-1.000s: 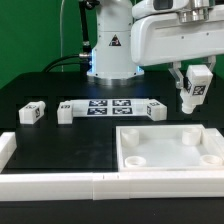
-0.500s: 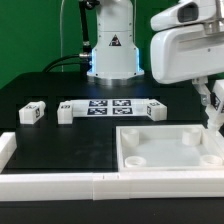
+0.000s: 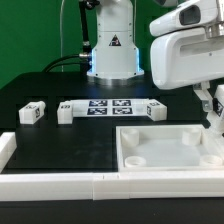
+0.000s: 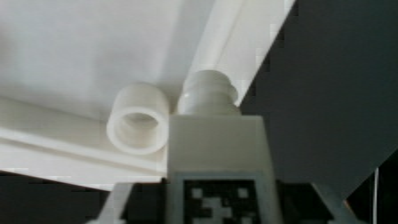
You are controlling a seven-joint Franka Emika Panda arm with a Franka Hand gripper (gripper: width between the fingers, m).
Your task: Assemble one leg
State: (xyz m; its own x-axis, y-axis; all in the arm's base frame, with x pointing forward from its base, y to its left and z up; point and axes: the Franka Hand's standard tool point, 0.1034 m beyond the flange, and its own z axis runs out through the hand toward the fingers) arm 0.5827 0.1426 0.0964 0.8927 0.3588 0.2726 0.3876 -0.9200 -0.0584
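Black table [image 3: 60, 135] fills the lower half of the exterior view, with a green backdrop [image 3: 30, 40] behind it. The marker board [image 3: 108, 108] lies mid-frame. A spare leg [image 3: 32, 112] sits loose at the exterior view's left, well apart from the work. The white panel [image 3: 170, 150] lies flat at the lower right, rim upward, which leaves its corner sockets open from above.

At the right edge of that view the pincer [image 3: 212, 112] hangs just over the panel's near right corner. The wrist view shows it closed on the leg [image 4: 217, 150], tag facing the camera and peg end pointing toward the panel. A round socket [image 4: 139, 120] sits just beside the peg, not under it. My reading is that the leg is held this way so the peg can enter the socket, and a small sideways correction seems needed first.
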